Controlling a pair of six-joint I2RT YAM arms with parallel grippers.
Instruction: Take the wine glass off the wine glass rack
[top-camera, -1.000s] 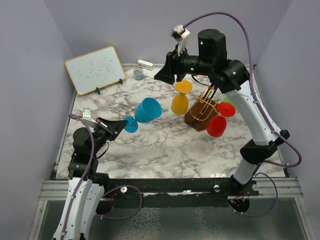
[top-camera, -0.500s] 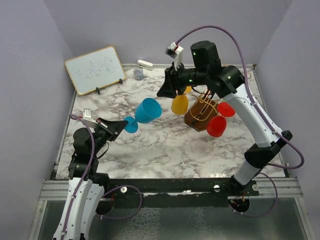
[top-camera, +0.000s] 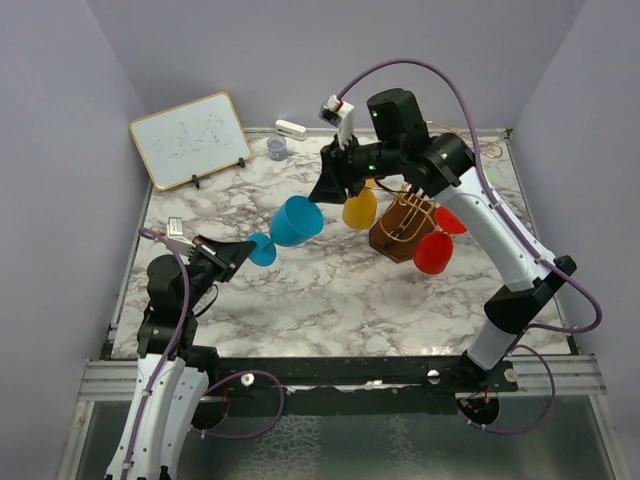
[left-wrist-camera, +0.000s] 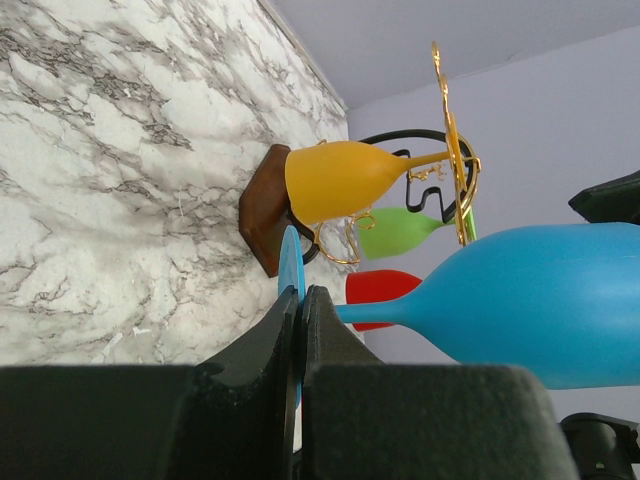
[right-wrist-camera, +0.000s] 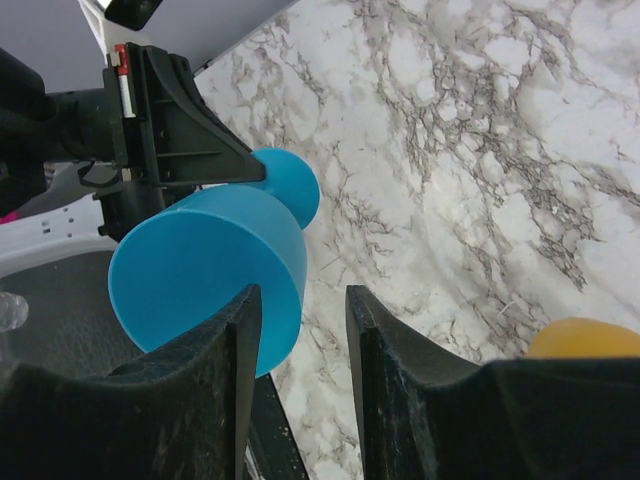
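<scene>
Jaws of left gripper (top-camera: 243, 250) pinch the blue wine glass (top-camera: 296, 220) left of the rack (top-camera: 403, 228) — right gripper (top-camera: 328, 187) hovers nearer, fingers apart.

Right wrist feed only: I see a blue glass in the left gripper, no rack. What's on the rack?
Observer: A yellow glass, a green glass and a red glass hang on the wine glass rack.
Operator: Left grip?
Observer: The left gripper is shut on the foot of the blue glass, which lies sideways.
Operator: My gripper versus the rack?
Observer: The right gripper sits left of the rack, between the blue and yellow bowls.
</scene>
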